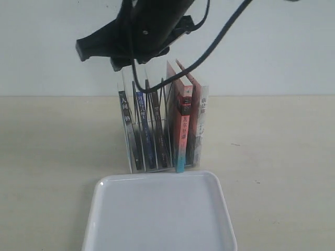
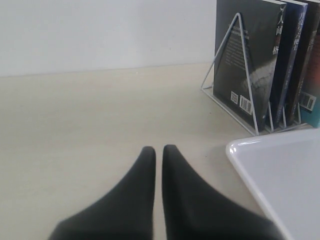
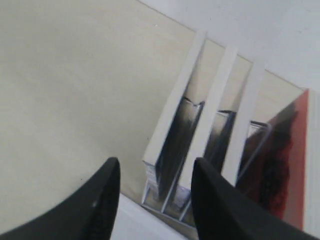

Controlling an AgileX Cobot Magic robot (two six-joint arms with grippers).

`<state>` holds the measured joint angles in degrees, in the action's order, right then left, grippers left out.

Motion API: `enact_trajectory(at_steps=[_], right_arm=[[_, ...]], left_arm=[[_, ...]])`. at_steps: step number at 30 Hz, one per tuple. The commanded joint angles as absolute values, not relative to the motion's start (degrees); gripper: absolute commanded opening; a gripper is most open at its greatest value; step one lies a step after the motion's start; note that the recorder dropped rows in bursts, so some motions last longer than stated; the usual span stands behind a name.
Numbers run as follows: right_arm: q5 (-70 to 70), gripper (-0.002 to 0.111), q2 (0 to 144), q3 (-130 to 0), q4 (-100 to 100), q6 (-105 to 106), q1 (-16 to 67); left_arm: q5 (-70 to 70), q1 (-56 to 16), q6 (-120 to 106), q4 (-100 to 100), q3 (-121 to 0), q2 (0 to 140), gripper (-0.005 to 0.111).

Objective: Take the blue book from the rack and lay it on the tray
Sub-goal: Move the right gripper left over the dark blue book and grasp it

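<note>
The blue book (image 1: 140, 112) stands upright in the clear rack (image 1: 129, 154), second from the left, between two black-spined books. Its blue spine (image 2: 285, 65) also shows in the left wrist view. My right gripper (image 1: 133, 61) hangs open just above the left end of the rack. From above, its fingers (image 3: 156, 165) frame the near ends of the leftmost book and of the blue book's page edge (image 3: 214, 110), touching neither. The white tray (image 1: 104, 209) lies in front of the rack. My left gripper (image 2: 158, 148) is shut and empty, low over the table beside the tray (image 2: 280, 175).
A red-and-teal-spined book (image 1: 181, 130) leans at the right of the rack, with a white-spined one (image 1: 198, 125) beyond it. The red cover (image 3: 280, 165) shows in the right wrist view. The right arm's cable (image 1: 220, 36) loops over the books. Bare beige table lies on both sides.
</note>
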<state>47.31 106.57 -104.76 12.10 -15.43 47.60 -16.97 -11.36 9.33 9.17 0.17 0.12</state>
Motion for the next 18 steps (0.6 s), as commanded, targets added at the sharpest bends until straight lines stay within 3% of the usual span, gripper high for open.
enact_trajectory(at_steps=[1, 13, 18], right_arm=[[47.9, 0.043, 109.8, -109.6, 15.0, -18.1, 48.5], [58.4, 0.042, 120.4, -124.7, 17.3, -19.4, 48.3], [59.0, 0.030, 122.4, -126.1, 16.6, -19.8, 46.2]], left_arm=[[-16.8, -11.2, 9.1, 9.0, 0.0, 0.0, 0.004], [-16.8, -11.2, 9.1, 9.0, 0.0, 0.0, 0.004], [-16.8, -11.2, 9.1, 9.0, 0.0, 0.0, 0.004]])
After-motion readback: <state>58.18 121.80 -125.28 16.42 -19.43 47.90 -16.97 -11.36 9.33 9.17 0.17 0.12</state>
